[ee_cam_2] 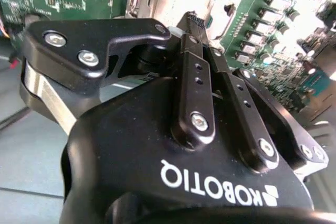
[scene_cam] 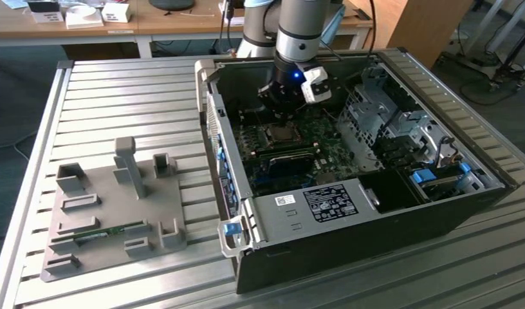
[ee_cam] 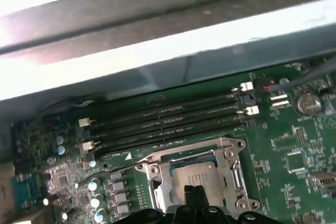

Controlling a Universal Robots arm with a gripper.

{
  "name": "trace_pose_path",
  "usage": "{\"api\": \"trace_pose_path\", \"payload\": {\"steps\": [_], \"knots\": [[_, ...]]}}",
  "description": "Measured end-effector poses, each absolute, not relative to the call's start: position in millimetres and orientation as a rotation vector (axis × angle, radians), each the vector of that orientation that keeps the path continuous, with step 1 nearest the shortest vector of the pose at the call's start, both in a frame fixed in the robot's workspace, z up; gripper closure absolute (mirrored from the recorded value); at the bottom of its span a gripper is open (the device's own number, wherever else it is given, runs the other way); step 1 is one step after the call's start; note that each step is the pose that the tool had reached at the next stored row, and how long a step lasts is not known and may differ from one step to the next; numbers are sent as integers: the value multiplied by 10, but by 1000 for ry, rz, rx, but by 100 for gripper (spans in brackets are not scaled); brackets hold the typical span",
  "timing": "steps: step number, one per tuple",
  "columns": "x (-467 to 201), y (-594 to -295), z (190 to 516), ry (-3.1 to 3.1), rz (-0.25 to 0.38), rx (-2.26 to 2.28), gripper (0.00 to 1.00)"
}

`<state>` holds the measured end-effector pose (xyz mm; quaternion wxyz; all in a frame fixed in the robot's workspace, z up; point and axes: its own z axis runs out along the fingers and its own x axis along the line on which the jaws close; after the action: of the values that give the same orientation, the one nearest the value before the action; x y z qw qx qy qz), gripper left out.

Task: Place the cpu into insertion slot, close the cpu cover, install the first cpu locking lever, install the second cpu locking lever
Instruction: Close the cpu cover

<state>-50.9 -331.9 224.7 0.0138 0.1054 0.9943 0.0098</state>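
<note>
- cpu (ee_cam: 191, 173) lies flat inside the insertion slot (scene_cam: 282, 134), shiny side up, so that step looks done.
- the cpu cover (ee_cam: 231, 174) seems to lie flat around it like a frame. the chip shows through its window, and the frame keeps the chip in place.
- it is too hard to tell if the thin locking levers are hooked down.
- the gripper (ee_cam_2: 190, 19) hangs right over the chip and points down at it. its fingers (ee_cam_2: 192, 77) are pressed together with nothing between them, maybe so the thin tip can push on small parts.
- all around is the green motherboard (ee_cam: 294, 161), with long memory slots (ee_cam: 168, 116) beside the slot, inside the black computer case (scene_cam: 349, 257).
</note>
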Motion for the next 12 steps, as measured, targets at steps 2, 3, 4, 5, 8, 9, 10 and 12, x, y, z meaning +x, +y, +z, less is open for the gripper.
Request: {"api": "trace_pose_path", "payload": {"steps": [2,3,4,5,8,9,10,12], "knots": [[-509,-3319,2246,3102,34,282,90],[-509,-3319,2246,3104,36,259,90],[-509,-3319,2246,3106,38,235,90],[-509,-3319,2245,3108,39,211,90],[-509,-3319,2244,3113,43,134,90],[-509,-3319,2243,3114,44,109,90],[-509,-3319,2242,3115,45,83,90],[-509,-3319,2241,3116,46,31,90]]}}
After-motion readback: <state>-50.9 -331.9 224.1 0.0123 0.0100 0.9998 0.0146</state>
